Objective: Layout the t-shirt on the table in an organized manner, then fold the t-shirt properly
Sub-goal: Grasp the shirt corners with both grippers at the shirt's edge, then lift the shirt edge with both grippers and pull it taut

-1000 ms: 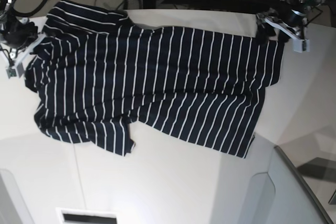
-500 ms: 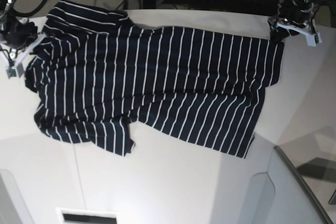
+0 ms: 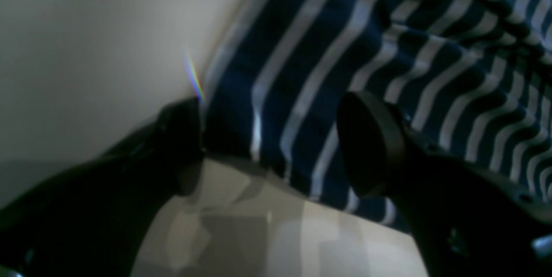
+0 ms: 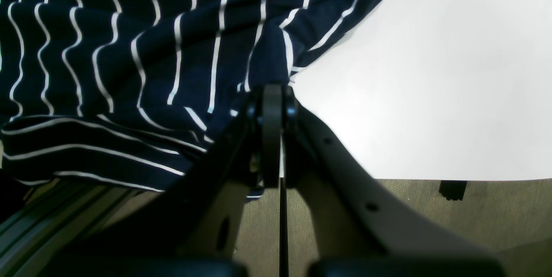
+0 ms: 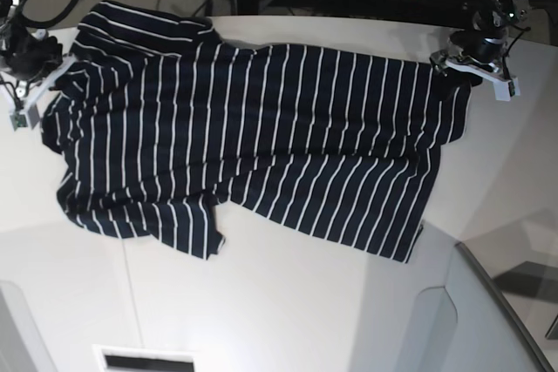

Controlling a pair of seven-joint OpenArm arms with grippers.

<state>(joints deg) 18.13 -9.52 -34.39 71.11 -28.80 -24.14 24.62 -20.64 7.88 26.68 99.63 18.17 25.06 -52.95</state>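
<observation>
Across the white counter (image 5: 288, 302) I have the t-shirt (image 5: 253, 145) mostly spread but rumpled; folding remains. At far left my right end effector (image 4: 273, 96) pinches its edge; upper right, my left end effector (image 3: 267, 147) gapes over the hem.

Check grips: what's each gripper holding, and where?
Right gripper: shut on the t-shirt, pinching a fold at its edge. Left gripper: open at the shirt's corner, holding nothing.
</observation>
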